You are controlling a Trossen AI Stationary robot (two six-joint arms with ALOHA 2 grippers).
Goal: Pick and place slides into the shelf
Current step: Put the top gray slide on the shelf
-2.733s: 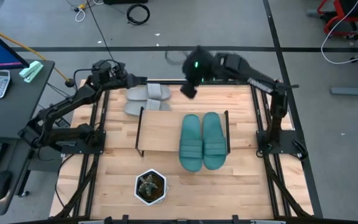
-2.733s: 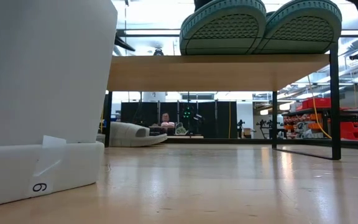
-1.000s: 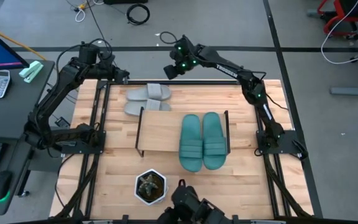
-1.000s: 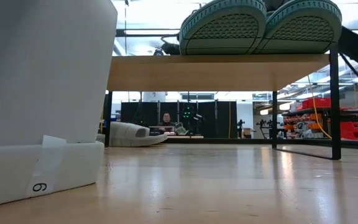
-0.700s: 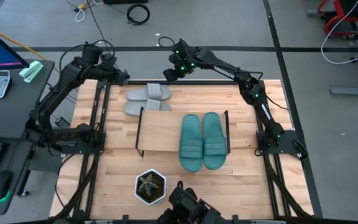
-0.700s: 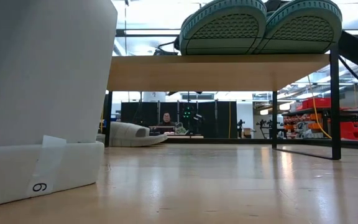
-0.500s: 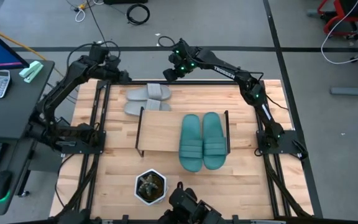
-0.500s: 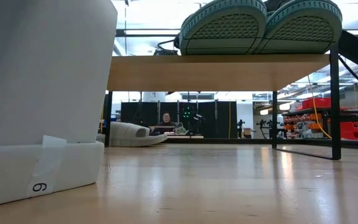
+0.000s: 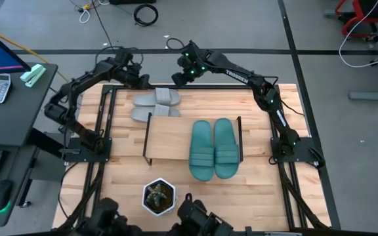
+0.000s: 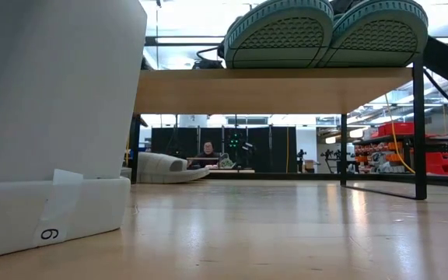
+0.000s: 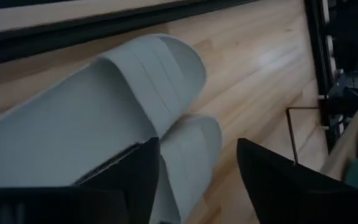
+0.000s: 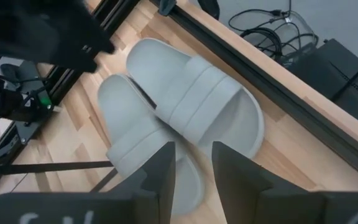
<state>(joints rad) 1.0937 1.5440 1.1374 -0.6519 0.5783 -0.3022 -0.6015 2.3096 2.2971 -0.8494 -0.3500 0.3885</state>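
Two light grey slides lie sole-down side by side on the table's far left part, one (image 9: 158,97) farther and one (image 9: 151,113) nearer; they also show in the left wrist view (image 11: 98,118) and the right wrist view (image 12: 197,93). Two teal slides (image 9: 214,149) lie on the right half of the shelf (image 9: 169,141); in the low view their soles (image 10: 325,31) overhang the board. My left gripper (image 9: 142,80) is open above the table's far edge, just beyond the grey slides. My right gripper (image 9: 179,75) is open, also beyond the far edge, right of the grey slides.
A plant in a white hexagonal pot (image 9: 159,196) stands near the front edge and fills the left of the low view (image 10: 53,117). Black frame rails (image 9: 107,124) run along the table's sides. The shelf's left half is bare board. A person (image 10: 206,148) sits far off.
My left gripper has turned and come lower, still just beyond the grey slides. The slides have not moved.
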